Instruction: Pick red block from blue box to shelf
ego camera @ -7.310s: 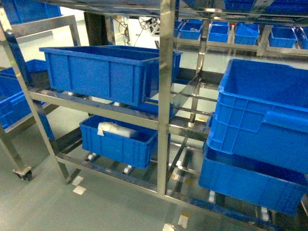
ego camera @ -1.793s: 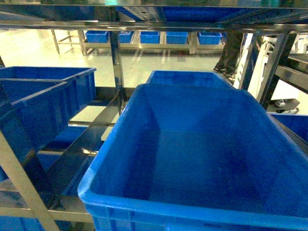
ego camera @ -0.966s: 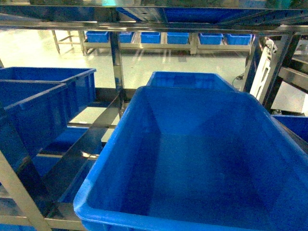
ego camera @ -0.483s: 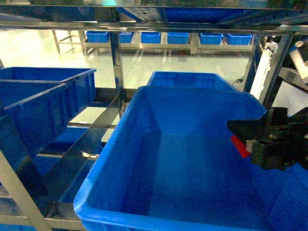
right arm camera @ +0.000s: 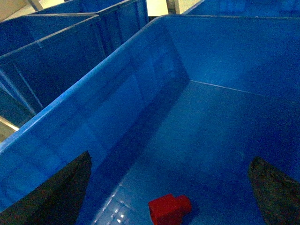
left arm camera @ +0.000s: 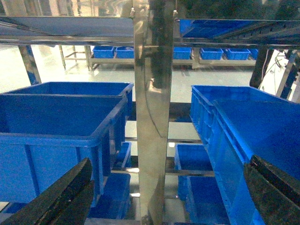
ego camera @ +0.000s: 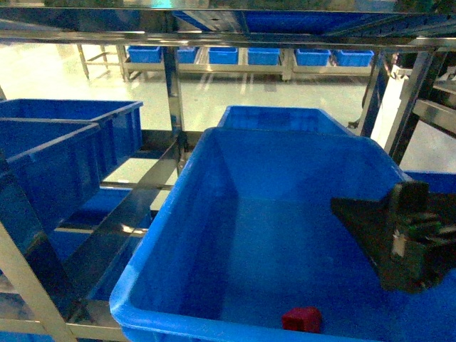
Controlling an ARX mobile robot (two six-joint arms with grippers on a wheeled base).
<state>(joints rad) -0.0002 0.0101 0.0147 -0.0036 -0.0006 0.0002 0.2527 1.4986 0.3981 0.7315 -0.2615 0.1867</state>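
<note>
The red block (ego camera: pixel 301 319) (right arm camera: pixel 168 208) lies on its side on the floor of a large dark blue crate (ego camera: pixel 164 235) (right arm camera: pixel 117 108), near the crate's front wall. That crate stands on a tier of the steel shelf (ego camera: pixel 171 92) (left arm camera: pixel 152 117). My right gripper (ego camera: pixel 388 239) (right arm camera: pixel 168 187) hangs open over the crate's right part, above the block and apart from it. In the left wrist view my left gripper (left arm camera: pixel 166 194) is open and empty, facing a shelf upright. The blue box is in view.
More dark blue crates stand on the shelf to the left (ego camera: pixel 64 142) (left arm camera: pixel 61 122) and behind (ego camera: pixel 281 117). A shelf rail (ego camera: pixel 228 35) runs overhead. A far rack holds a row of small blue crates (ego camera: pixel 249 55).
Half a second ago my right gripper held the red block above the crate. It has since opened, and the block has dropped to the crate floor by the front wall.
</note>
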